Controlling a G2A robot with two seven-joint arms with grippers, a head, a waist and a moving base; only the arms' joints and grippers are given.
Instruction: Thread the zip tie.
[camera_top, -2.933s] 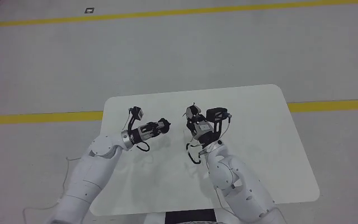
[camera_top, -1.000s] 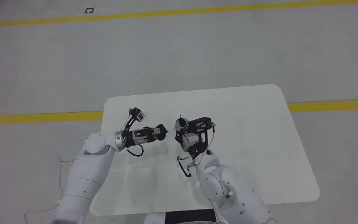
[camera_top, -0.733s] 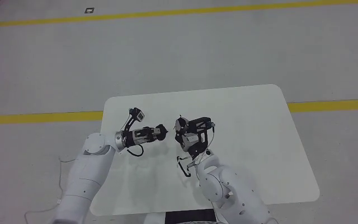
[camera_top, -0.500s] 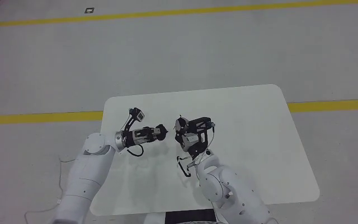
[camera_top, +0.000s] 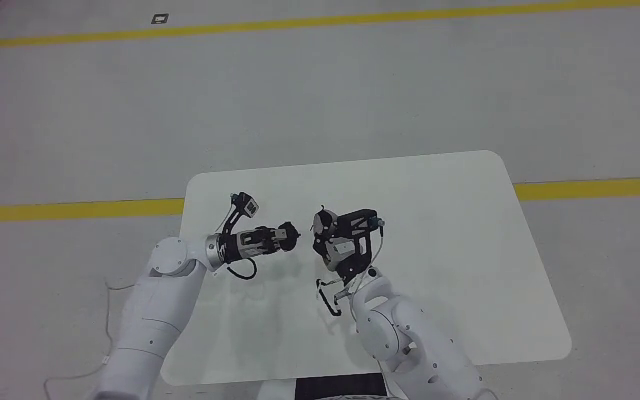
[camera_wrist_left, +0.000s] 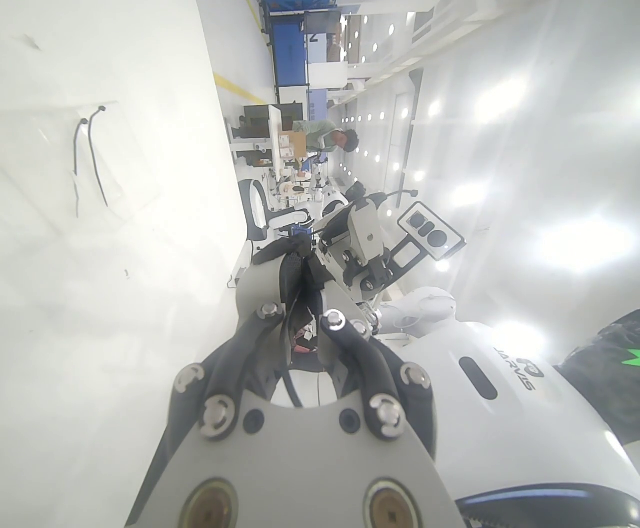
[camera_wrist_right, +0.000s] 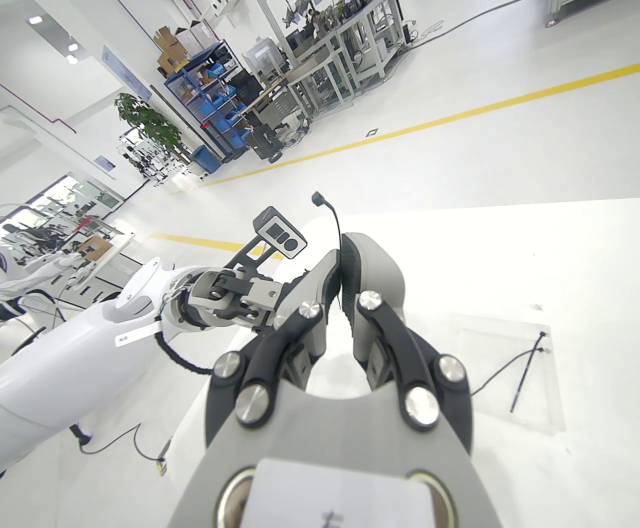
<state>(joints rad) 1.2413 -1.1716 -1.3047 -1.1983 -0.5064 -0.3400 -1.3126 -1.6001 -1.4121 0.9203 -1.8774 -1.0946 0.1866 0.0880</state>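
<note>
My right gripper (camera_wrist_right: 342, 246) is shut on a black zip tie (camera_wrist_right: 334, 220). The tie's head sticks out past the fingertips, and its strap runs back between the pads. In the top view this gripper (camera_top: 321, 223) hangs over the table's left middle. My left gripper (camera_top: 289, 235) faces it from the left, a small gap away. In the left wrist view the left gripper (camera_wrist_left: 296, 252) is shut, with a thin black strap (camera_wrist_left: 291, 320) running between its pads toward the palm. Its tip is hidden behind my right fingers in the right wrist view.
The white table (camera_top: 450, 200) has rounded corners and wide bare room to the right. A clear plastic sheet (camera_wrist_right: 505, 380) on it carries two spare black zip ties (camera_wrist_left: 95, 160). A yellow floor line (camera_top: 90, 210) runs past the table's left edge.
Since the earliest frame both grippers have shifted left and come closer together. Over the last second nothing has visibly moved.
</note>
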